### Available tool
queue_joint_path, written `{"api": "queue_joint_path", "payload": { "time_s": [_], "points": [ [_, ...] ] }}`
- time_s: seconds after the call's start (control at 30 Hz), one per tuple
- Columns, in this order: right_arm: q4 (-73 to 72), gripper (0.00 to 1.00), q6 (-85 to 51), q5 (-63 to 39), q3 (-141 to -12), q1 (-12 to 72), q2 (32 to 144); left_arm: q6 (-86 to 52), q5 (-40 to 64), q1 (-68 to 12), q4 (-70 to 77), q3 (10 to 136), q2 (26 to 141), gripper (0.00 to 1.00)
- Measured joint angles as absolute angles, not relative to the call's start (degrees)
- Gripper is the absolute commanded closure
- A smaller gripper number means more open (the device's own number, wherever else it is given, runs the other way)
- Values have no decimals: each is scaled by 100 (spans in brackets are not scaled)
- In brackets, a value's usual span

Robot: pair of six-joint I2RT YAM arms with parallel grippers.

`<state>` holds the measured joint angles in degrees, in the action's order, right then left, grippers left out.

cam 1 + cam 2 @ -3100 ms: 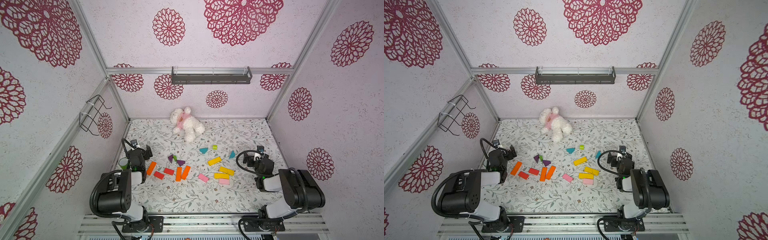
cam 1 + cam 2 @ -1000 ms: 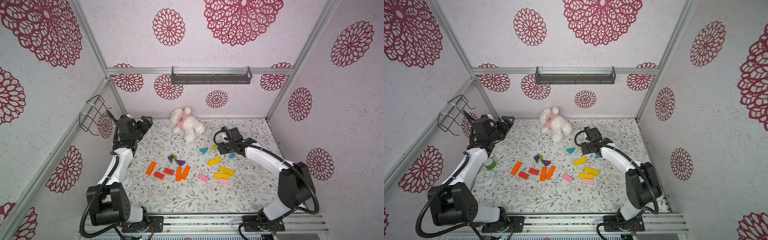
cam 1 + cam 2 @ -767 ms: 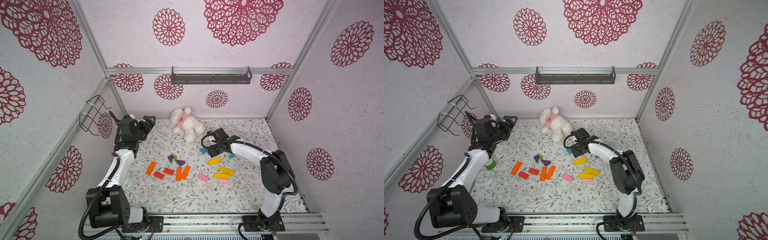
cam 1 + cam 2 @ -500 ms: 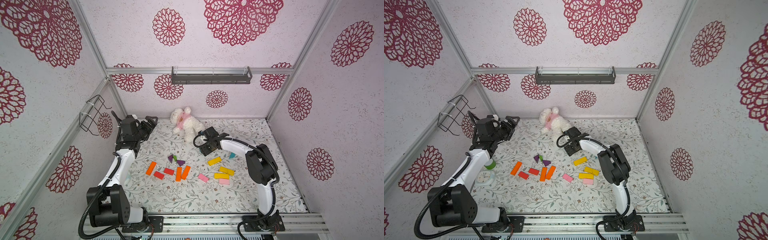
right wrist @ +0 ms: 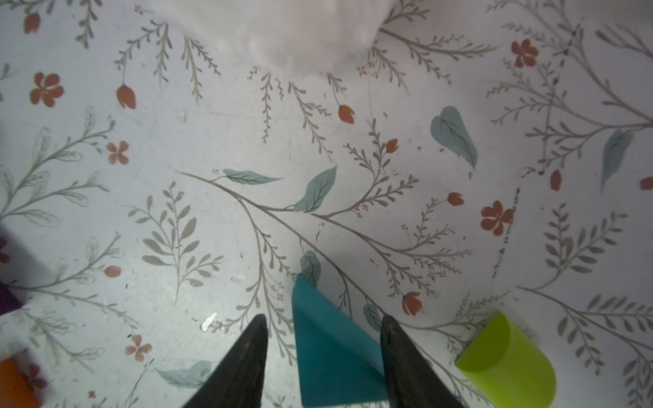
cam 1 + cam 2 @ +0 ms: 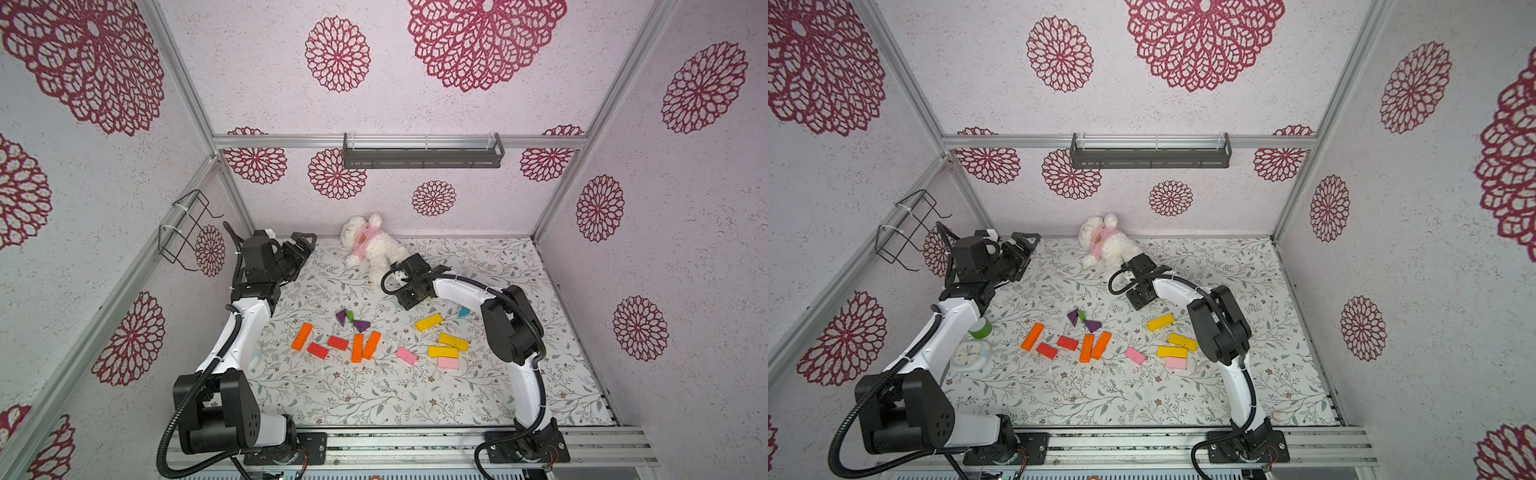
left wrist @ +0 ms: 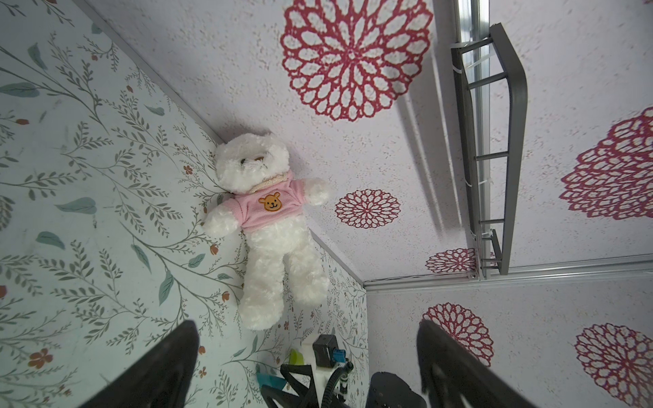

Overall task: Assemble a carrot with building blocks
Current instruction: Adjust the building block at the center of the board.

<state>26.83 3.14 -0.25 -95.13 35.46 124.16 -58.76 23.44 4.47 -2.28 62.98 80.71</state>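
Right gripper [image 5: 323, 318]: lowered to the mat, jaws standing either side of the teal triangle [image 5: 328, 353]. One finger [image 5: 406, 364] meets the block's edge; bare mat shows between the block and the opposite finger, so I record it as not clamped, nothing held.

Left gripper [image 7: 305, 323]: jaws spread wide, empty, raised near the back corner and facing the plush bear [image 6: 372, 247].

Task items: all blocks lie loose on the mat. The orange bars [image 6: 365, 345] sit near the middle, well apart from this triangle. No carrot is formed yet.

Hazards, in my judgement:
- Uneven contact. Closing from here may push the triangle sideways before both fingers bear on it.
- Slanted faces. A wedge may squirt out of the pinch or tilt on lifting.
- The lime-green cylinder [image 5: 509, 364] lies just beside my finger; a nudge could send it rolling.
- The bear's leg is near my wrist and could snag.
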Motion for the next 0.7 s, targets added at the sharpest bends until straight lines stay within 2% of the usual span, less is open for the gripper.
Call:
{"api": "queue_joint_path", "payload": {
  "time_s": [0.17,0.7],
  "points": [
    [2683,58,99,56,-9511,3557,12457,-5878,2340,447,-233,6298,8071,3],
    [2665,65,-823,480,-9500,3675,12470,-5896,2327,449,-246,6298,8073,3]
  ]
}}
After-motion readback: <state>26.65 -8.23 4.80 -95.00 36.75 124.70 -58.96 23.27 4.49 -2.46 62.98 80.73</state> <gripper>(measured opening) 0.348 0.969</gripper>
